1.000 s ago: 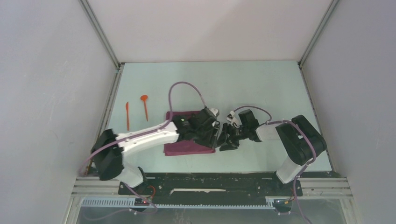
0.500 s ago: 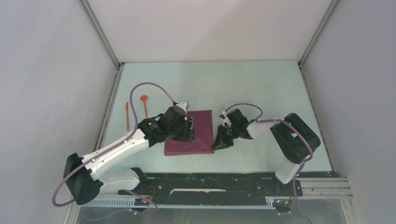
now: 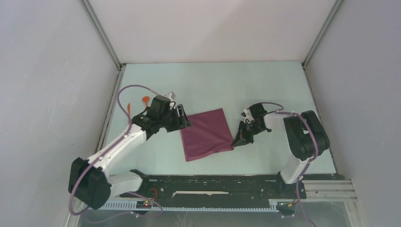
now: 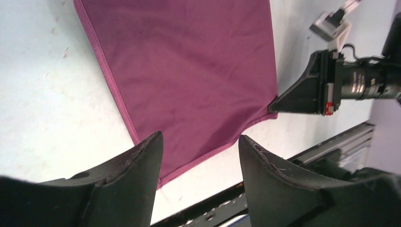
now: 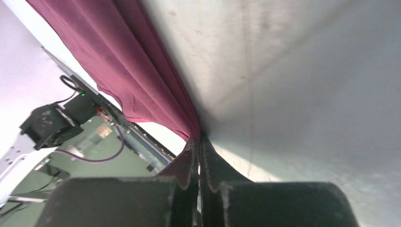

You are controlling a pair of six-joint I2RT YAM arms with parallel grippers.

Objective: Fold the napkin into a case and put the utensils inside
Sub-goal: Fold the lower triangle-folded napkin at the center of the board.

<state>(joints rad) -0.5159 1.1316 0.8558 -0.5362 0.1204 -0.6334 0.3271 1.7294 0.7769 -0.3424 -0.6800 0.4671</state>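
The thin dark maroon square cloth napkin [image 3: 205, 134] lies flat in the middle of the pale bench [image 3: 265, 85]. The right tool [image 3: 235, 143] is pinching its near right corner. The left tool [image 3: 187, 118] is spread wide, just beside its far left corner. Small orange plastic utensils [image 3: 145, 99] lie at the far left.

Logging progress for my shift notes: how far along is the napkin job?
Nothing looks finished: the napkin lies wide and square, not yet narrow. In hand: the right gripper pinches its corner; the left gripper hangs open. Still to do: folding, then the utensils, off to the left.
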